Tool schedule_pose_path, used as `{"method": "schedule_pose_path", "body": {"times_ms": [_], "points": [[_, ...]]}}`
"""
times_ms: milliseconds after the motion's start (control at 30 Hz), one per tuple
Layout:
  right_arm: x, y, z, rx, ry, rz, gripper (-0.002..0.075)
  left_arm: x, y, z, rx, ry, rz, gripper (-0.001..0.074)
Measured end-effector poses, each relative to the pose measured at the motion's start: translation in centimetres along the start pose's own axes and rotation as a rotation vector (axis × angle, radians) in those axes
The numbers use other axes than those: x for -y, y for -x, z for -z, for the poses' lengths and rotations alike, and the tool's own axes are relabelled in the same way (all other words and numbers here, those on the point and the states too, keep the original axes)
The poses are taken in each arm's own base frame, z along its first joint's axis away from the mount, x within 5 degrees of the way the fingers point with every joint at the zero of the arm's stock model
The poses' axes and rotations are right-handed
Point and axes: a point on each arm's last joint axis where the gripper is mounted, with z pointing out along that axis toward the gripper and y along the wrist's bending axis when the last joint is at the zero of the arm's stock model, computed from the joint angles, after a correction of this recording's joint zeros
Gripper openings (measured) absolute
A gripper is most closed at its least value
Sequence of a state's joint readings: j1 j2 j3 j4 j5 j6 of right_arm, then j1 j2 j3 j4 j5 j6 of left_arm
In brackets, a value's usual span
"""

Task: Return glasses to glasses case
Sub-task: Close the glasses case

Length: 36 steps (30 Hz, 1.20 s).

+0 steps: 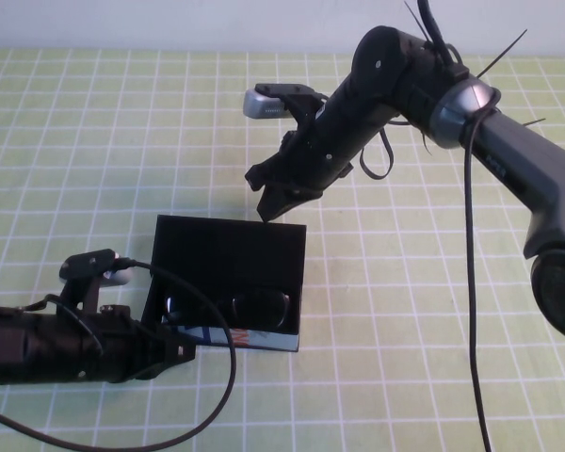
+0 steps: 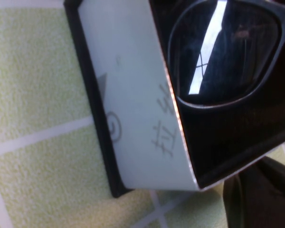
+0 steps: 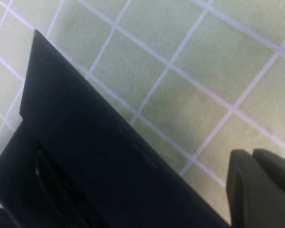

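The glasses case (image 1: 231,250) stands open in the middle of the table, its black lid upright at the back. The black glasses (image 1: 228,306) lie inside it, lenses up. My left gripper (image 1: 181,347) is low on the table at the case's front left corner, fingers together and holding nothing. In the left wrist view the pale side wall of the case (image 2: 137,104) and one lens of the glasses (image 2: 218,61) fill the picture, with the left gripper (image 2: 237,183) just beside the corner. My right gripper (image 1: 268,209) hangs shut just above the lid's top edge. The right wrist view shows the lid (image 3: 85,156) and the right gripper (image 3: 253,154).
A green cloth with a white grid (image 1: 405,311) covers the table. The left arm's cable (image 1: 228,377) loops across the cloth in front of the case. The right arm (image 1: 508,160) reaches in from the far right, above the table.
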<state>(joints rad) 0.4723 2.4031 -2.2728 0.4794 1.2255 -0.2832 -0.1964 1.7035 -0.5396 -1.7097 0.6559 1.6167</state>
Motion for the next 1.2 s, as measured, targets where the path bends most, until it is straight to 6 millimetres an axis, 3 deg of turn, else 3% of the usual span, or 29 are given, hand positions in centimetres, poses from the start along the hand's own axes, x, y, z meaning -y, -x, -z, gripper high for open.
{"method": "schedule_pose_path", "body": {"times_ms": [333, 500, 833, 1067, 1200], "points": [[-0.1, -0.3, -0.5, -0.012, 0.036, -0.027, -0.0011, 0.0, 0.0, 0.0, 0.000, 0.000, -0.001, -0.0002], [-0.6, -0.3, 0.3, 0.000, 0.048, -0.028, -0.0011, 0.0, 0.0, 0.0, 0.000, 0.002, -0.001, -0.0002], [-0.9, -1.9, -0.2, -0.051, 0.103, -0.070, -0.0011, -0.1, 0.0, 0.0, 0.000, 0.006, -0.001, -0.0002], [-2.3, -1.6, 1.6, -0.018, 0.116, -0.048, -0.0011, -0.2, 0.0, 0.0, -0.001, 0.018, -0.001, -0.0002], [-4.0, -2.2, 1.4, -0.042, 0.128, -0.025, -0.0011, -0.2, 0.0, 0.0, -0.002, 0.025, -0.003, -0.0002]]}}
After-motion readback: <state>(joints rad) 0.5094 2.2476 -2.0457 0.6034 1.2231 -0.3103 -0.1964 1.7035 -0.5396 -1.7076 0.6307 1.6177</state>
